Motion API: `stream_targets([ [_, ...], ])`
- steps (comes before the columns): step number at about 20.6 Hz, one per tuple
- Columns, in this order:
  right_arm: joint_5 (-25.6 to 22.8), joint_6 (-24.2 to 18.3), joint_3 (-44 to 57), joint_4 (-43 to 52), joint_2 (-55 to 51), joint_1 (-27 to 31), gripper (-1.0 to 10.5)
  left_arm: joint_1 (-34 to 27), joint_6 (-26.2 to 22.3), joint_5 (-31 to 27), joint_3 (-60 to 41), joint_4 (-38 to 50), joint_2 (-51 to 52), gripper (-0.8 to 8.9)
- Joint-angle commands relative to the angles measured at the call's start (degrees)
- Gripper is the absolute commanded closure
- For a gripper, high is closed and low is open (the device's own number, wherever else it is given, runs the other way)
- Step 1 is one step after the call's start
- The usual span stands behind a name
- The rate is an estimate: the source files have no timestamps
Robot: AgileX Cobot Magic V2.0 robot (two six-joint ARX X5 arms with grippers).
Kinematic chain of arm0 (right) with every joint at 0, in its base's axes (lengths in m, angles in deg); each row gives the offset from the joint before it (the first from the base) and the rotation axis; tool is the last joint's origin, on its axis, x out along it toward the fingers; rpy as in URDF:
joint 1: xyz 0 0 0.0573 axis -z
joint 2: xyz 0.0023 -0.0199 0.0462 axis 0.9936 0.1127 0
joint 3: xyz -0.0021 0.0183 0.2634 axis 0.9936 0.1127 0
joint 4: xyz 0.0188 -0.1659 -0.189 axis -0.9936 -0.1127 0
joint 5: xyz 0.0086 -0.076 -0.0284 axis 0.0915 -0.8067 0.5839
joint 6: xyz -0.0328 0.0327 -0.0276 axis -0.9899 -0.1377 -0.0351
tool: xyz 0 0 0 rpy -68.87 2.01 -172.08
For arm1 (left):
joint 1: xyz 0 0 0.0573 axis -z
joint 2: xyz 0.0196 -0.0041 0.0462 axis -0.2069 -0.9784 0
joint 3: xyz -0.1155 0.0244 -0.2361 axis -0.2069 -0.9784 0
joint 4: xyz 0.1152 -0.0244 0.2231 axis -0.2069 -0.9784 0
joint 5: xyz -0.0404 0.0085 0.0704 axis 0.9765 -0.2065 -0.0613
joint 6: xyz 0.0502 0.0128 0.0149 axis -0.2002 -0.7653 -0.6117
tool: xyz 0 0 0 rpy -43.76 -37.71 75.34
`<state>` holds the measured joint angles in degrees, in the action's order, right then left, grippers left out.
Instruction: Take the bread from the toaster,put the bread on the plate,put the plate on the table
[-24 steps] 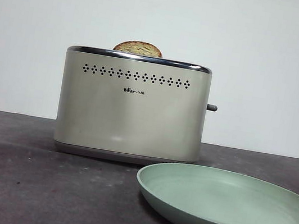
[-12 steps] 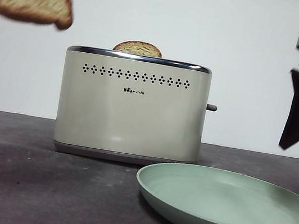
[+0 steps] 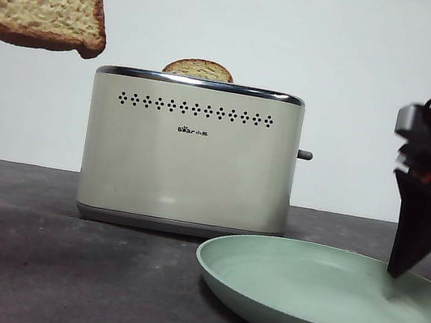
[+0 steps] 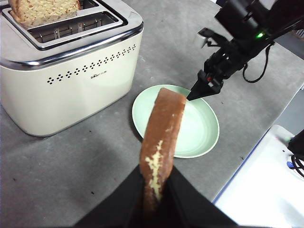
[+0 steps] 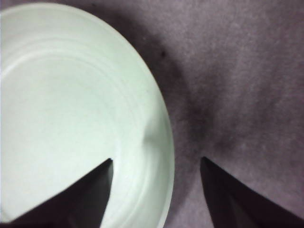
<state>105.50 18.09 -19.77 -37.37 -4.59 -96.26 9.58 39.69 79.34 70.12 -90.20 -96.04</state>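
tan bread (image 4: 161,137) clamped in left gripper (image 4: 156,183); right gripper (image 5: 156,164) straddles plate (image 5: 57,95) rim.

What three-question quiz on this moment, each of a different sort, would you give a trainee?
1. True or false: the left gripper holds a slice of bread clear of the toaster.
2. The right gripper is: A) shut on the toaster's knob, B) open astride the plate rim, C) holding bread.
3. Fill in: a second slice sits in a slot of the ____.

Key: 1 true. 2 B, with one jaw over the plate's inside and the other over the table. 3 toaster.
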Motion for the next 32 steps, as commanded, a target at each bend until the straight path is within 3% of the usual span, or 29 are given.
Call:
stream_targets([
  [1, 0.1, 0.6, -0.9, 1.0, 2.6, -0.3, 7.3, 0.2, 0.3, 0.4, 0.5, 0.9, -0.3, 8.07],
  [11, 0.2, 0.6, -0.8, 2.9, 5.2, -0.3, 9.5, 0.2, 1.2, 1.8, 0.5, 1.3, -0.3, 8.07],
  [14, 0.2, 0.7, -0.9, 2.8, 5.1, -0.3, 9.4, 0.2, 1.8, 3.6, 0.5, 2.4, -0.6, 8.07],
  [19, 6.6, 0.9, -0.9, 2.4, 2.1, -0.5, 9.4, 0.2, 4.5, 7.7, 0.5, 6.0, -1.6, 8.08],
  [23, 7.6, 2.5, -0.9, 2.4, -2.6, -3.8, 9.4, 0.2, 6.3, 11.3, 0.5, 8.5, -4.4, 8.08],
  [32, 7.5, 8.5, -0.9, 5.3, -8.5, -14.4, 9.4, 0.2, 4.5, 18.6, 0.5, 10.7, -16.1, 8.08],
])
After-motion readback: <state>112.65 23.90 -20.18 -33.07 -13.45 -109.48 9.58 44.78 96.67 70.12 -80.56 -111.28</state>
